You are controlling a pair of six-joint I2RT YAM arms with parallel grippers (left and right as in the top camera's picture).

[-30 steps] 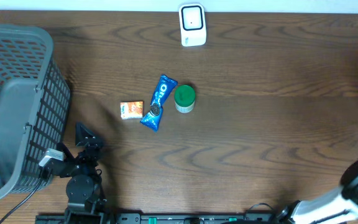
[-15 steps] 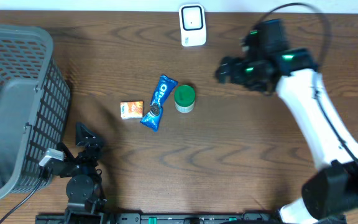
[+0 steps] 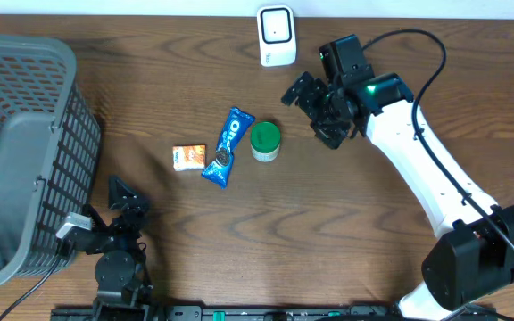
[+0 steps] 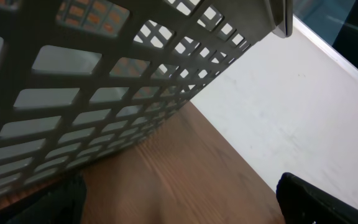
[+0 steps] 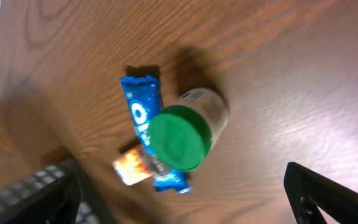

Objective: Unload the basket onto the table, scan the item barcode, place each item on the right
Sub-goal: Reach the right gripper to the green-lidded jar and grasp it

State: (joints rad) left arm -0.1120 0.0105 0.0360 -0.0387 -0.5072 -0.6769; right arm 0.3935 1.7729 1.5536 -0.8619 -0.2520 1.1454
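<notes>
Green-lidded jar point(image 3: 265, 141) stands near, not between, the right arm's spread fingers point(image 3: 296, 90).

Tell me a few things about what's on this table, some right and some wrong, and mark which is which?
1. The green-lidded jar stands beside the blue snack packet. True.
2. The right gripper is holding the jar. False: its jaws are open and empty, and it is apart from the jar.
3. The white scanner sits near the far edge of the table. True.
4. The small orange packet lies inside the grey basket. False: it lies on the table, next to the blue snack packet.
</notes>
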